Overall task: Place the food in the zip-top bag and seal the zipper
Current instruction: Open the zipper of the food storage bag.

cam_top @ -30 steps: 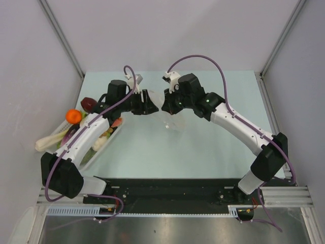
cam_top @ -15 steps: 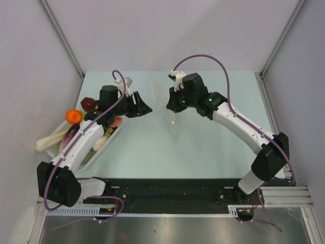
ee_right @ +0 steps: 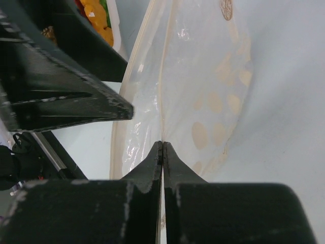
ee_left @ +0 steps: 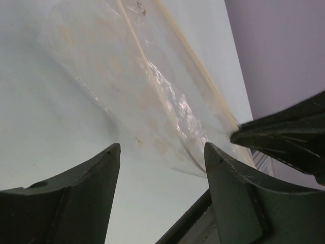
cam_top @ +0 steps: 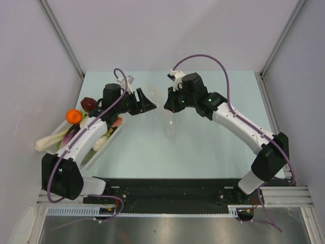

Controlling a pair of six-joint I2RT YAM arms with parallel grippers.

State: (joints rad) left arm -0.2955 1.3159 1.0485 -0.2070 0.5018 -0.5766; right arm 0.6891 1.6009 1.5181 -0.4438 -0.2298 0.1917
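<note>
The clear dotted zip-top bag (cam_top: pixel 171 122) hangs from my right gripper (cam_top: pixel 166 105) above the table's middle. In the right wrist view my right gripper (ee_right: pixel 162 144) is shut on one layer of the bag (ee_right: pixel 213 91) at its mouth, and the whitish zipper strip (ee_right: pixel 121 133) curves off to the left. My left gripper (cam_top: pixel 151 105) is open and empty just left of the bag. In the left wrist view my left gripper (ee_left: pixel 161 147) points at the bag (ee_left: pixel 152 86) without touching it. The food, including an orange piece (cam_top: pixel 73 116) and a dark purple piece (cam_top: pixel 89 104), lies at the far left.
A white tray (cam_top: pixel 100 148) with several food pieces lies under my left arm at the table's left edge; its yellow pieces (ee_right: pixel 96 15) show in the right wrist view. A pale long vegetable (cam_top: pixel 48 141) sticks out left. Grey walls close in three sides.
My left gripper let go of the bag's mouth, drew back left, then came back toward the bag, open. My right gripper keeps its hold on the bag.
</note>
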